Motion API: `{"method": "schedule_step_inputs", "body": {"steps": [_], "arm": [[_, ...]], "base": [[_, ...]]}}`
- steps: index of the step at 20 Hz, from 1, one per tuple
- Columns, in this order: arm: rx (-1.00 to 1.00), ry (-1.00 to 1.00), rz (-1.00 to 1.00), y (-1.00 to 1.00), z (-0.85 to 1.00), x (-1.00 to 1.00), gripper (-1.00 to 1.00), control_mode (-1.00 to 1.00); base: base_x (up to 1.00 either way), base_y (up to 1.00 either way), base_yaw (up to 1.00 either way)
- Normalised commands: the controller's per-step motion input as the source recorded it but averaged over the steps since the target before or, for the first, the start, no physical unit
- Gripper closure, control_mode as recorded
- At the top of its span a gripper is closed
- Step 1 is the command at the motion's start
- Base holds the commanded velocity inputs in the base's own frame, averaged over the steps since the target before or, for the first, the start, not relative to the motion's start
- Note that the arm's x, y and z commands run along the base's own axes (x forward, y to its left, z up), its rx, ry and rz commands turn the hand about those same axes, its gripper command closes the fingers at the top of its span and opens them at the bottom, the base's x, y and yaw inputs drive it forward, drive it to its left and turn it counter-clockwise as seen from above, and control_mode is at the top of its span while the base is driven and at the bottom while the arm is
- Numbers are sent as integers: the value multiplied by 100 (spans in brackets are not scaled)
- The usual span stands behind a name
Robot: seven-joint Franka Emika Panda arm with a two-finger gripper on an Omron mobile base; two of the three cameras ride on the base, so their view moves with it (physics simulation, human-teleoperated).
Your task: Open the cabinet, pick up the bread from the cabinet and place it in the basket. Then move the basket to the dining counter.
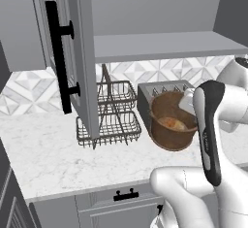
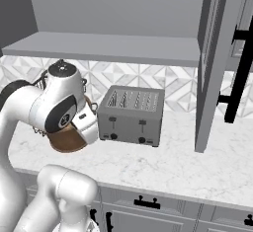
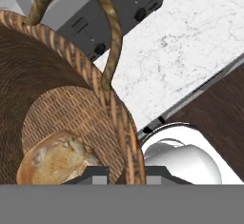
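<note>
The brown woven basket (image 1: 170, 136) (image 2: 65, 140) is by the toaster above the marble counter, and it tilts a little. The golden bread (image 1: 171, 123) (image 3: 56, 159) lies on its bottom. In the hand view my gripper (image 3: 125, 173) is shut on the basket (image 3: 71, 99), with one finger on each side of the rim near the foot of its arched handle (image 3: 112, 32). The cabinet (image 1: 160, 45) above stands open. Its left door (image 1: 82, 52) with the black bar handle (image 1: 58, 57) is swung out, and so is the right door (image 2: 212, 63).
A grey toaster (image 2: 131, 115) (image 1: 145, 93) stands behind the basket, and a two-tier wire rack (image 1: 114, 118) is left of it under the open door. Grey drawers with black pulls (image 1: 126, 194) run below the counter (image 1: 53, 159). My own arm crosses in front of the basket.
</note>
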Motion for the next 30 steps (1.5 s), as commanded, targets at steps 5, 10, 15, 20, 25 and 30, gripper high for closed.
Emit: {"method": "schedule_step_inputs", "body": {"steps": [5, 10, 15, 20, 25, 30], "arm": [[0, 0, 0, 6, 2, -3, 100, -100], [0, 0, 0, 0, 0, 0, 100, -100], [0, 0, 0, 0, 0, 0, 100, -100], [0, 0, 0, 0, 0, -13, 100, -100], [0, 0, 0, 0, 0, 0, 100, 100], [0, 0, 0, 0, 0, 0, 100, 100]], "base": [[0, 0, 0], [0, 0, 0], [0, 0, 0], [0, 0, 0], [-76, -11, -2], [-89, -32, -26]]}}
